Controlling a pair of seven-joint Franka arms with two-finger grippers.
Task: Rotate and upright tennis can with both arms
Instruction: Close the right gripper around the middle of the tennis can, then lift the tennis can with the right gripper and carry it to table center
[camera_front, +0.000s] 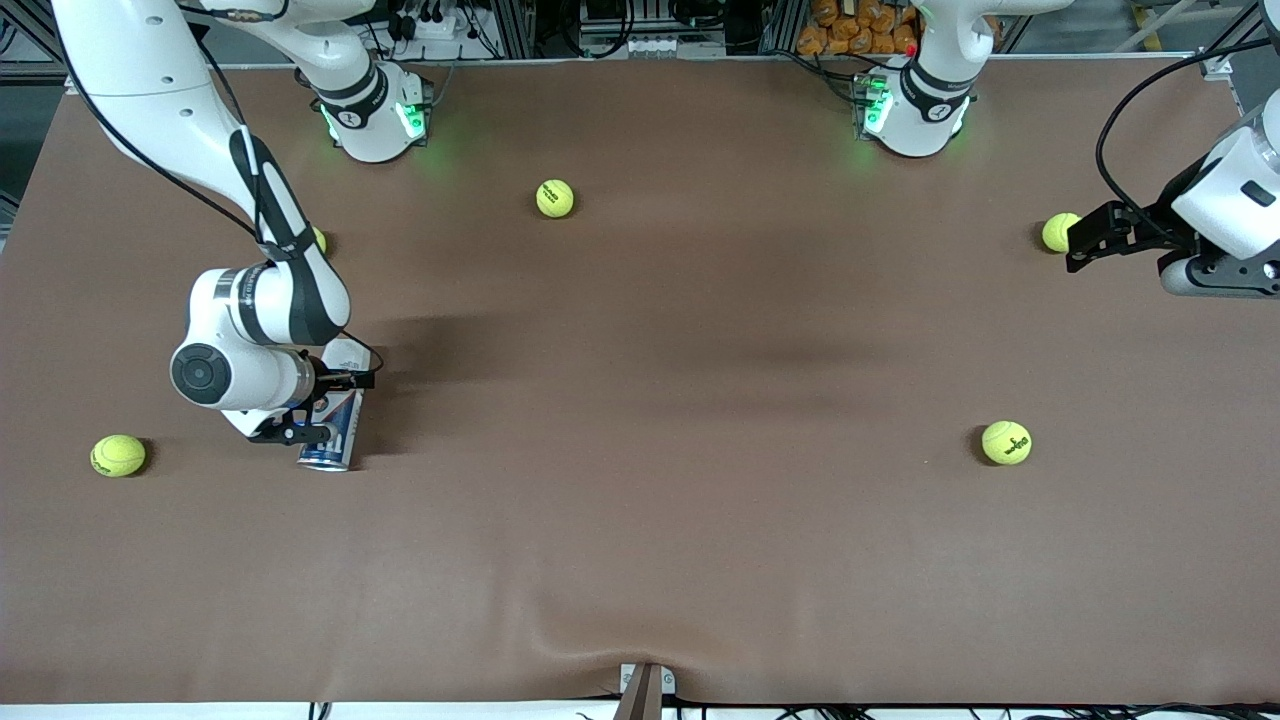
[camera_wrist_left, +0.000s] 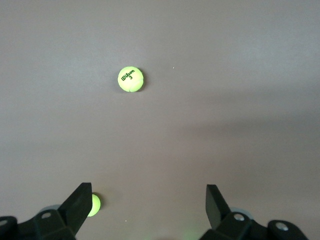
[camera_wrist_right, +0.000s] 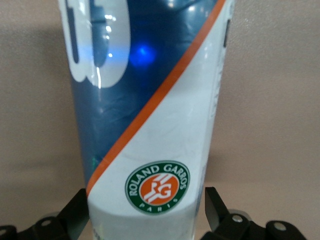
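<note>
Front view hides much from you: the right arm's gripper covers part of the tennis can's middle, its white far end, silver rim end and label show. One tennis ball (camera_front: 319, 240) peeks out by that arm's forearm.

Can lies on the table (camera_front: 640, 500) at the right arm's end. Right gripper (camera_front: 318, 407) is down at it, can between the fingers (camera_wrist_right: 75, 212); in the right wrist view the fingers stand wide, each just beside the can wall, contact not clear.

Left gripper (camera_front: 1072, 246) waits over the left arm's end, by a second ball (camera_front: 1058, 231); jaws wide apart, nothing held.
</note>
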